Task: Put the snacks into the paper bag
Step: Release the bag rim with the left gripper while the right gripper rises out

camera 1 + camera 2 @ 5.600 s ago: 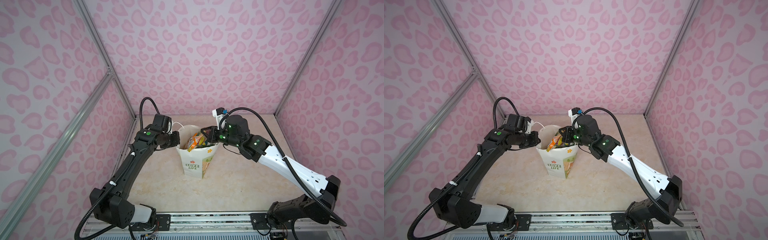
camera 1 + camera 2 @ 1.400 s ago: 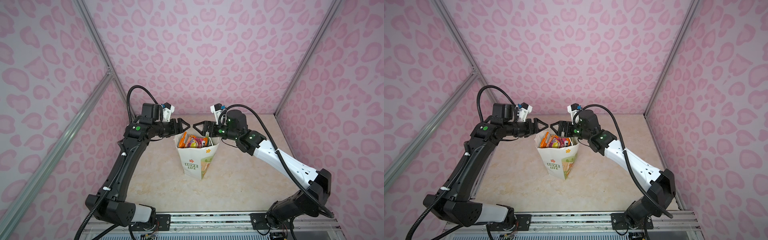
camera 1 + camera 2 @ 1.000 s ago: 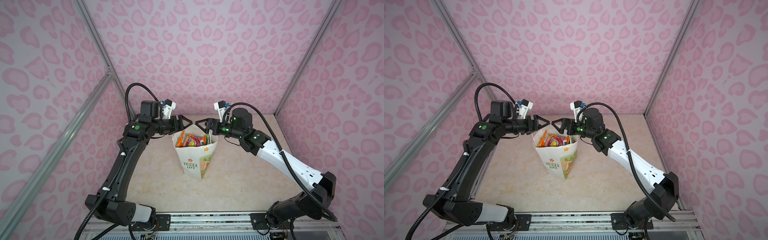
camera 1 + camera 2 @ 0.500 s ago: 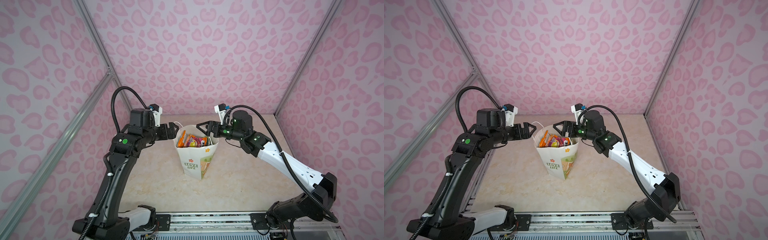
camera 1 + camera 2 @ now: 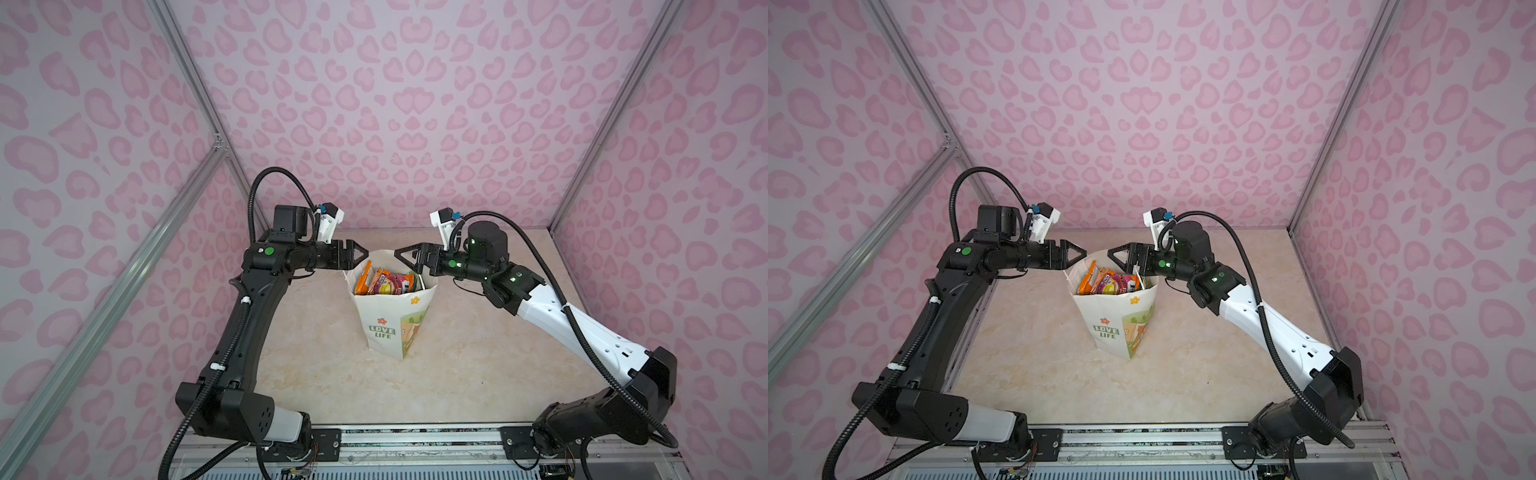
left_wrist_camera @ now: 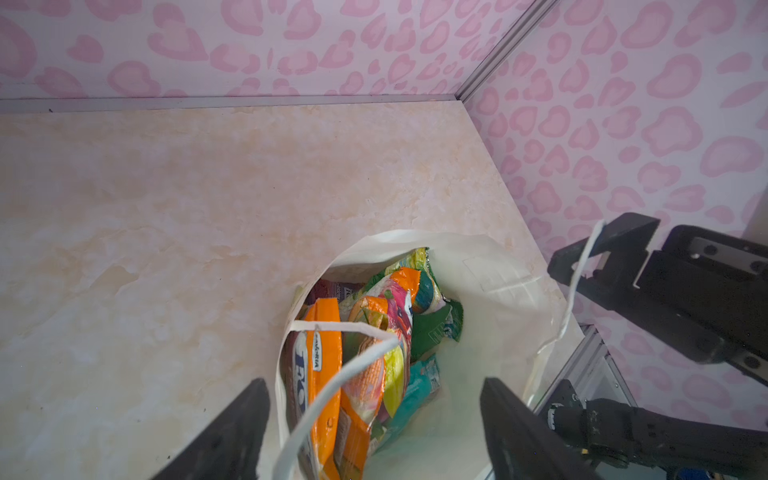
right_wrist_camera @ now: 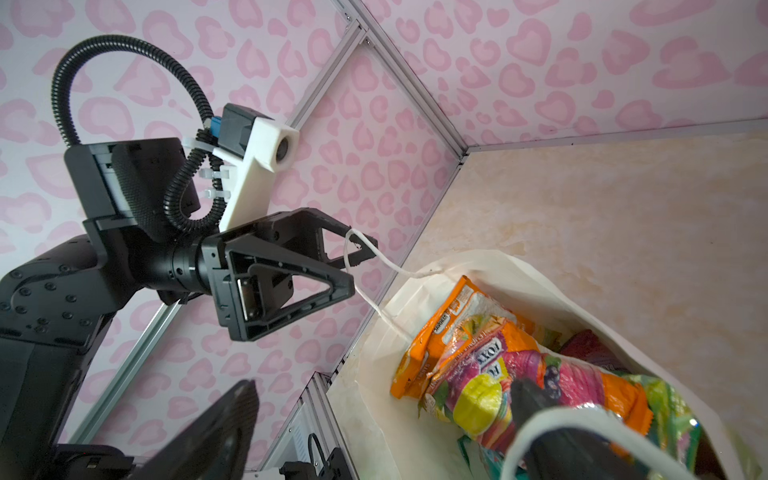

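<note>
Paper bag (image 5: 386, 320) with snacks (image 5: 386, 282) bunched along one side, clear room beside them. At 10 o'clock left tool (image 5: 360, 253), at 2 o'clock right tool (image 5: 401, 254), both crowding rim. One cord handle (image 6: 345, 371) loops across left tool's gap. Open desk (image 5: 316, 365) around bag, 4 to 8 o'clock.

Matt white paper on bag (image 5: 386, 318); glossy, crinkled plastic on snacks (image 5: 386, 282); twisted cord handles (image 6: 328, 326); smooth, marble-look table (image 5: 316, 365); brushed metal frame rail (image 5: 124, 278).

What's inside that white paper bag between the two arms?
Candy packets sit in the paper bag: an orange packet, a pink fruit-printed packet, a green packet and a teal packet. Anything beneath them, and the bag's bottom, is covered.
</note>
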{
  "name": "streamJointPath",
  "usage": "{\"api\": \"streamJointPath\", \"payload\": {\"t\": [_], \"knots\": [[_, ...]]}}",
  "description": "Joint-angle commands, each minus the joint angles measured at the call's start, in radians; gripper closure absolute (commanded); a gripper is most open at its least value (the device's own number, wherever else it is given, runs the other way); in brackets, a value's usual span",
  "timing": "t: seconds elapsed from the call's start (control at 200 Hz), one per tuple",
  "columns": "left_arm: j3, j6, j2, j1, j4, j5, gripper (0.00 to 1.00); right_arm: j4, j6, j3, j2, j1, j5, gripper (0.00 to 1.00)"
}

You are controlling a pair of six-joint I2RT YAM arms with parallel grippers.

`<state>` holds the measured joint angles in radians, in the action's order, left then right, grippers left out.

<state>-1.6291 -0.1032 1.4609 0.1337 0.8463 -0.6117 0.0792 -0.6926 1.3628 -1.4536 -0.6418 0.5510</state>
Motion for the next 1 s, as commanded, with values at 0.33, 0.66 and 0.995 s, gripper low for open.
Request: {"api": "streamJointPath", "payload": {"t": [0.33,0.66,0.995], "knots": [[-0.022,-0.007,0.053,-0.003,0.073,0.031,0.75,-0.023,0.003,-0.019,0.008,0.02,0.021,0.04],[0.043,-0.226,0.01,0.009,-0.079,-0.11,0.97,-0.161,-0.082,0.036,-0.087,0.027,0.043,0.04],[0.098,-0.419,-0.059,0.049,-0.211,-0.07,0.96,-0.184,-0.134,0.097,-0.041,0.055,0.134,0.04]]}}
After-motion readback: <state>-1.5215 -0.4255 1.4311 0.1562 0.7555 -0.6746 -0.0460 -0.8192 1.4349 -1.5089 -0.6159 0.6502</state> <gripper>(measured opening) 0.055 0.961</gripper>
